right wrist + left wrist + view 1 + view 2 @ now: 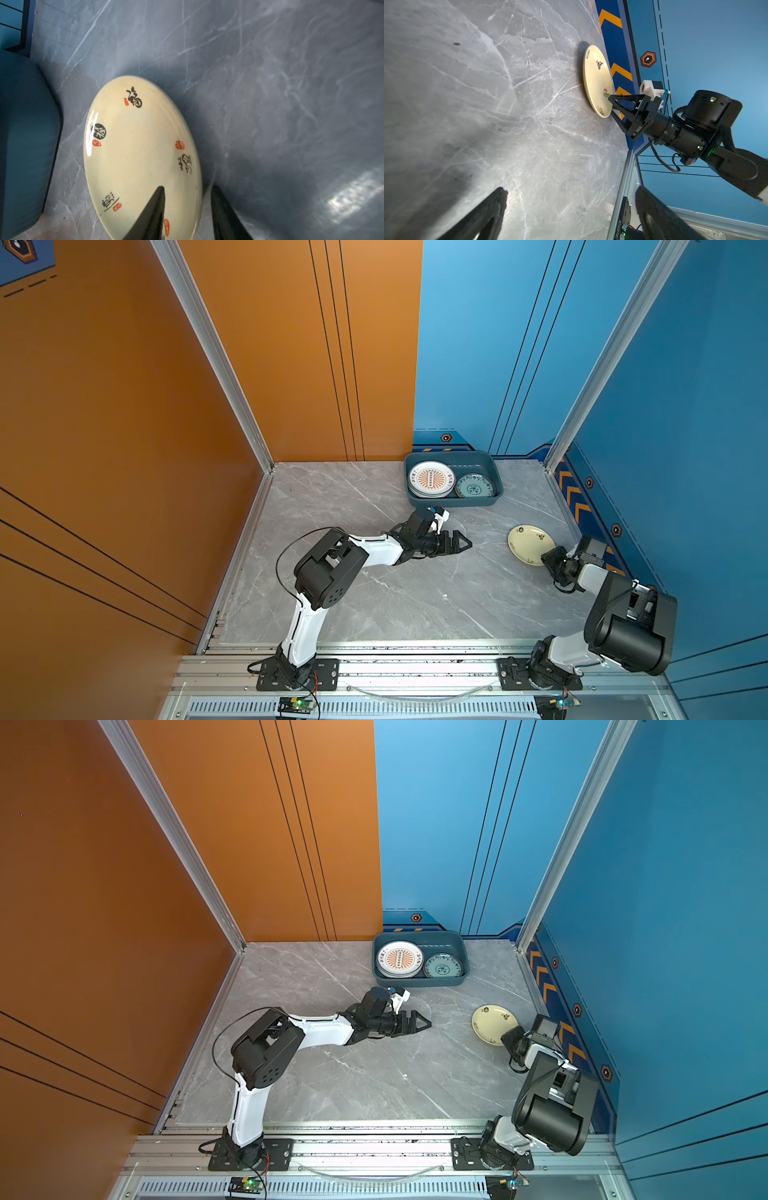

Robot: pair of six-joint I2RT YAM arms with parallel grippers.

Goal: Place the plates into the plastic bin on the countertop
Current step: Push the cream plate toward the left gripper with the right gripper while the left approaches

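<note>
A cream plate [531, 544] [494, 1023] with black characters and red seals lies on the grey marble countertop [374, 593] near the right wall. My right gripper [188, 187] [611, 106] is closing and straddles the plate's near rim, one finger over its face and the other outside the edge. The dark teal plastic bin [453, 455] [419, 934] stands at the back. It holds a stack topped by a white plate with an orange sunburst [431, 479], and a teal floral plate [474, 488]. My left gripper [466, 540] [571, 189] hangs open and empty in front of the bin.
The blue right wall with orange chevrons [575, 497] rises just to the right of the cream plate. An orange wall [124, 448] bounds the left side. Aluminium rails [415, 668] with both arm bases run along the front edge. The bin's side [25, 135] shows in the right wrist view.
</note>
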